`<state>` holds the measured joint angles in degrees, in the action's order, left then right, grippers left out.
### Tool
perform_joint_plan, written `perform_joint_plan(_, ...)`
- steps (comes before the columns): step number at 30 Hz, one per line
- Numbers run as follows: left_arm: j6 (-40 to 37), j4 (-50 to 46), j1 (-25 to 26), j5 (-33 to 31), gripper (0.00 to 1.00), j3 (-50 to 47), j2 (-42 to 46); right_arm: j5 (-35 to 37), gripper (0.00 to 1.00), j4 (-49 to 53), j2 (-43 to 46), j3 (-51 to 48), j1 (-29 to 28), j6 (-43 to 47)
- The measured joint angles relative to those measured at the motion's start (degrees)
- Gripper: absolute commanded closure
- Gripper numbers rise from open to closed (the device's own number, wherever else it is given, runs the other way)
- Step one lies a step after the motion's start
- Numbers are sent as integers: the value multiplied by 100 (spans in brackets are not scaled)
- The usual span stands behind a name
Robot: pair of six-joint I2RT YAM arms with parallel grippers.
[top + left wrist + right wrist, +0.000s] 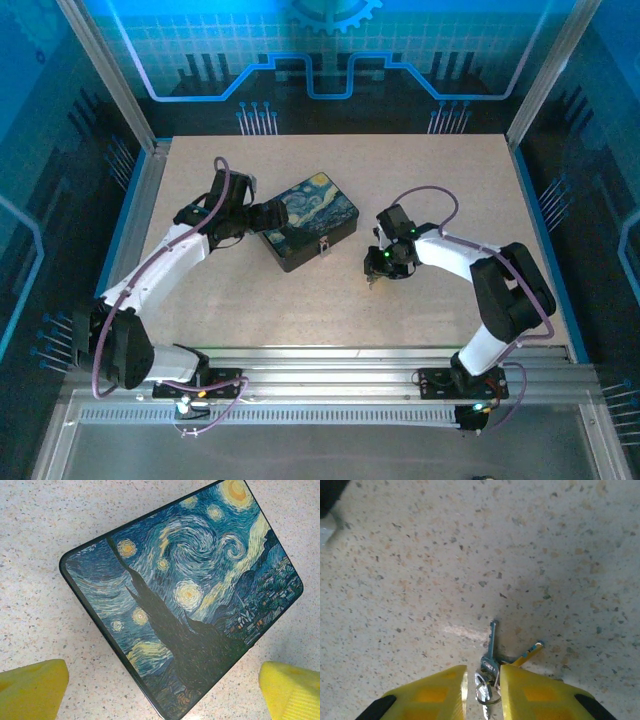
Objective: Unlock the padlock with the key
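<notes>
Your work surface is the speckled beige table. Left of centre on it lies the dark rectangular box with the swirling blue-and-yellow painted lid, set diagonally.

Your left gripper is at the box's left end. In the left wrist view its yellow fingers stand wide apart and hold nothing, with a corner of the lid between them.

Your right gripper sits low over the table, near the box's right end but apart from it. Its jaws are drawn narrow onto a key bunch, with the ring and key heads still loose between the pads.

The small silvery metal padlock appears to hang at the clasp on the box's near side — it is too small to confirm.

The thin yellowish-gold metal key splays rightward from the bunch, low against the table. A silver key points straight ahead.

Hazards:
- The jaws are closing on the ring and heads, not on a blade, so the key may swing on approach and miss the keyway.
- The wrong key currently leads.
- The box is unrestrained — insertion force may slide it unless the left gripper braces it.
</notes>
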<state>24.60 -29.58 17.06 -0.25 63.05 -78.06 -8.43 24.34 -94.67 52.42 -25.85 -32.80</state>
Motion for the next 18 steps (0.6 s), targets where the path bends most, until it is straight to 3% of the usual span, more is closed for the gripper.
perform_joint_plan(18,-46,-494,153,-74,1,437,-232,-79,90,-439,-129,-149,-39,-85)
